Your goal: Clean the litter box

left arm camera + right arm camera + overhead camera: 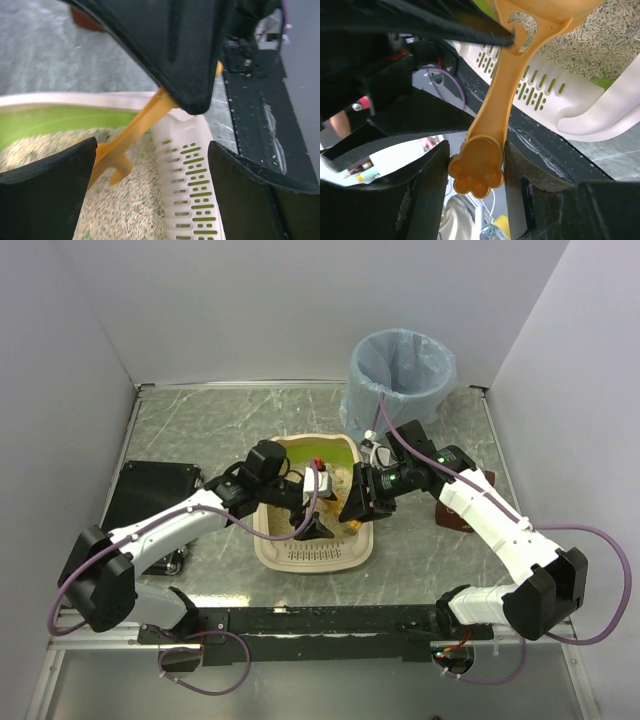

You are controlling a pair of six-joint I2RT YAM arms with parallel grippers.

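The litter box (345,558), cream-rimmed with a lime-green inner wall and beige litter (125,210), sits mid-table. Its slotted lip (192,175) is at the near end. My right gripper (476,170) is shut on the paw-shaped end of an orange scoop (507,95), whose handle slants down into the box. My left gripper (152,190) hangs open over the near end of the box, with litter and the slotted lip between its fingers (45,195). The scoop's handle (132,132) crosses just ahead of it. From above, both grippers, left (312,528) and right (358,505), meet over the box.
A grey round bin (400,375) lined with a light-blue bag stands at the back right, beyond the box. A black pad (150,490) lies at the left and a dark brown object (455,522) under the right arm. White walls close in the table.
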